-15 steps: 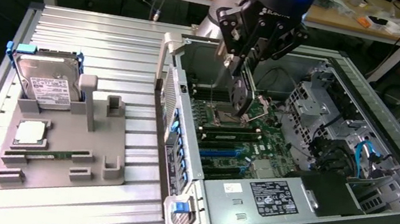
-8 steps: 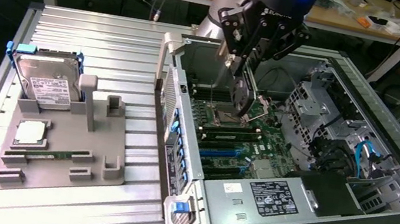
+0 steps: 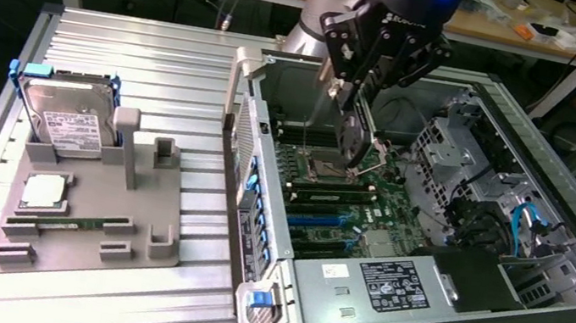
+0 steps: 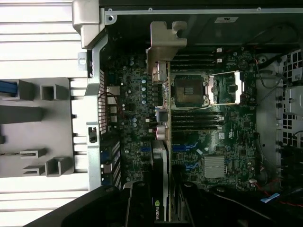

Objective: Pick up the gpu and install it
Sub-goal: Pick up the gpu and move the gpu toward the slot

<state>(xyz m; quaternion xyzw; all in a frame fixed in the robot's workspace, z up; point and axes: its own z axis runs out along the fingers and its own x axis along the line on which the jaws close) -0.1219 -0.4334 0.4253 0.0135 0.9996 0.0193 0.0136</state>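
My gripper (image 4: 162, 194) is black; the gpu (image 4: 163, 52) has a silver bracket. The motherboard (image 3: 377, 218) is dark green with blue slots, the hard drive (image 3: 71, 125) silver, framed in blue.

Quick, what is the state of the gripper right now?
The gripper: closed, holding the graphics card over the motherboard of the open computer case.

A silver tabletop (image 3: 133, 53) of ribbed metal slats carries two things. Toward the exterior view's left, a flat grey moulded plastic holder with upright slots and pockets (image 3: 147, 226) lies on the slats. Just beside it, toward the exterior view's right, a large black and silver open computer case (image 3: 249, 143) rests on its side, open face upward.
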